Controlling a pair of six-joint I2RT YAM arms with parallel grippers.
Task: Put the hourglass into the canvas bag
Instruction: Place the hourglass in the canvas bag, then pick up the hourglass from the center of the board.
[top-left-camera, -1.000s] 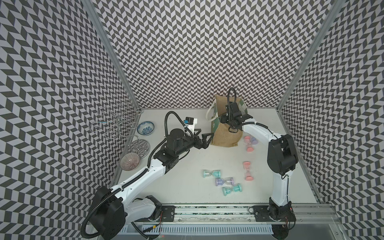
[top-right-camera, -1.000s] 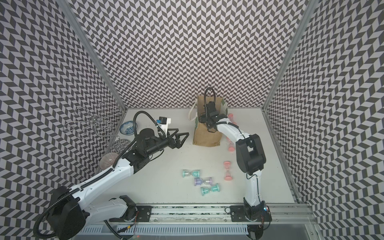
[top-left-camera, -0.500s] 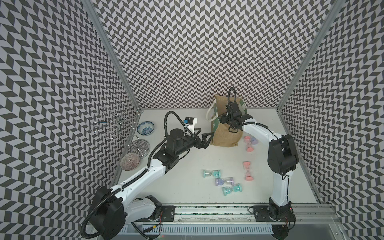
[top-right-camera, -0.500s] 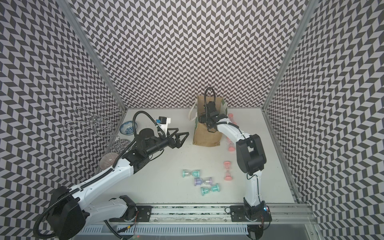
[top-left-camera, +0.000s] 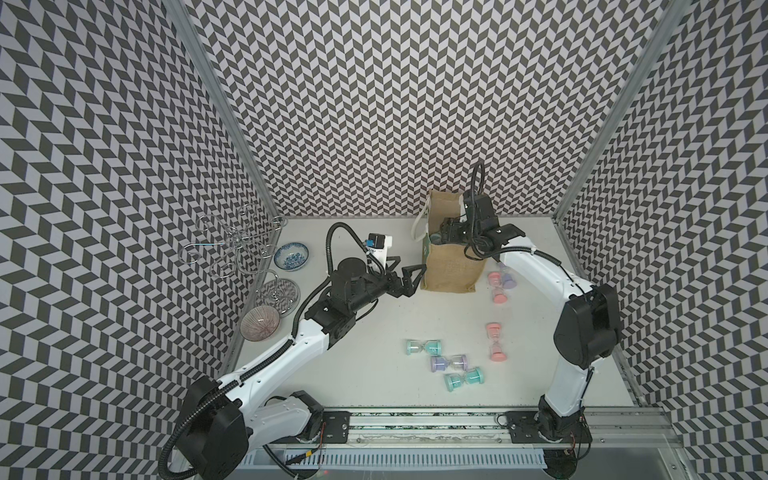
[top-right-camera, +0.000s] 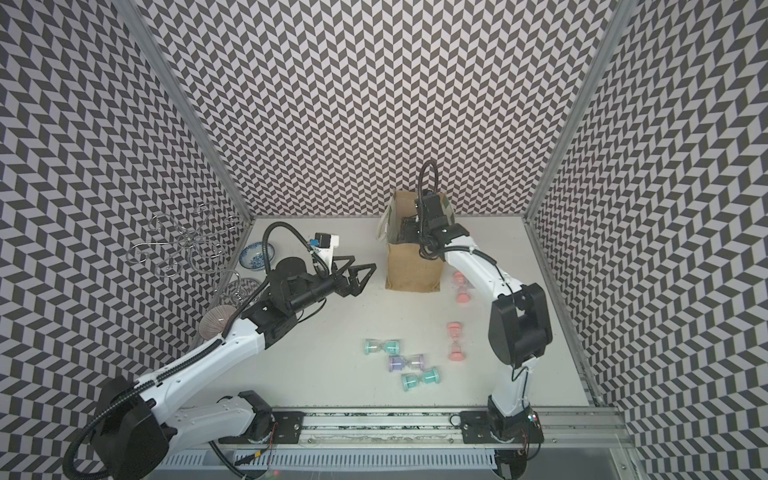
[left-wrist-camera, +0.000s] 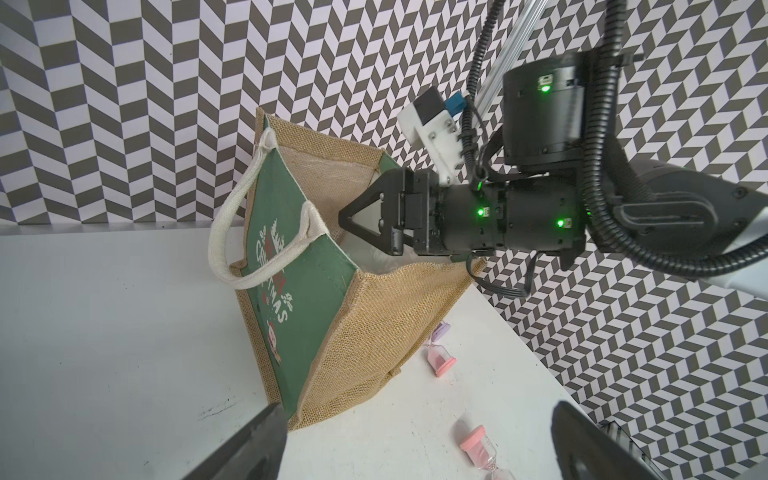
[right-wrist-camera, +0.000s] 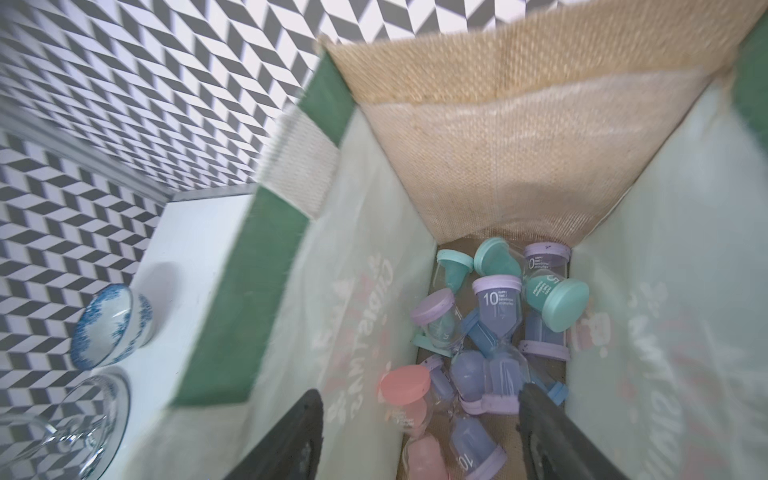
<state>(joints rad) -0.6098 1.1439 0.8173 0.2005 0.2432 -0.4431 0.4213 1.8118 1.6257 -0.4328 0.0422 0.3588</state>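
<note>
1. In both top views the right gripper (top-left-camera: 444, 233) hangs in the mouth of the canvas bag (top-left-camera: 451, 270), placed for a straight drop. The left gripper (top-left-camera: 409, 272), jaws apart and empty, sits just beside it. Several hourglasses (top-left-camera: 424, 347) lie loose on the table (top-left-camera: 374, 332).
2. Left wrist view: the bag stands upright, mouth gaping.
3. Right wrist view: the right gripper's fingers (right-wrist-camera: 286, 436) are spread, gripping nothing. Below, a purple hourglass (right-wrist-camera: 496, 316) tops a heap on the bag's floor.

You face three walls (top-left-camera: 374, 104) in a black-and-white chevron pattern, silver metal posts (top-left-camera: 220, 108) at your two back corners, a plain white tabletop (top-left-camera: 395, 316), evenly lit, soft shadows, a metal rail (top-left-camera: 415, 428) along your near edge
</note>
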